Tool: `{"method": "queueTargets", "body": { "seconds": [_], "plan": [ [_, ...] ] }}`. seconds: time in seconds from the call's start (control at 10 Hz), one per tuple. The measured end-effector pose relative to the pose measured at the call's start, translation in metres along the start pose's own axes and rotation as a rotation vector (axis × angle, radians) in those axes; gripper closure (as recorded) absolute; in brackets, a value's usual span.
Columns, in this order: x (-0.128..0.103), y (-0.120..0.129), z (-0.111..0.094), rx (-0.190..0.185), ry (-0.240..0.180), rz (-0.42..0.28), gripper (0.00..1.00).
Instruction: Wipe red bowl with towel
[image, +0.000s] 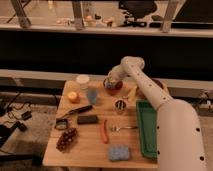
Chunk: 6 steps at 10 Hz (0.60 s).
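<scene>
The red bowl (114, 86) sits at the back middle of the wooden table (90, 147). My gripper (109, 81) is at the end of the white arm (145, 82), which reaches in from the right. It is right over the bowl's left part, at or inside the rim, and covers much of the bowl. I cannot make out a towel at the gripper. A clear blue plastic cup stands just left of and in front of the bowl.
A white cup (82, 80), an orange (73, 97), a black utensil (77, 110), a dark block (87, 119) and grapes (67, 139) are on the left. A sausage (105, 131), fork (122, 128), metal cup (120, 105), banana (131, 92), blue sponge (119, 152) and green tray (147, 127) are on the right.
</scene>
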Motion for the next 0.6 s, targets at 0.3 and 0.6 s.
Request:
{"method": "queueTargets", "body": {
  "seconds": [0.3,0.6],
  "plan": [
    [-0.021,0.005,-0.011,0.014,-0.039,-0.021,0.82],
    [-0.030,0.022,-0.031,0.022,-0.053,-0.013,0.82]
  ]
}}
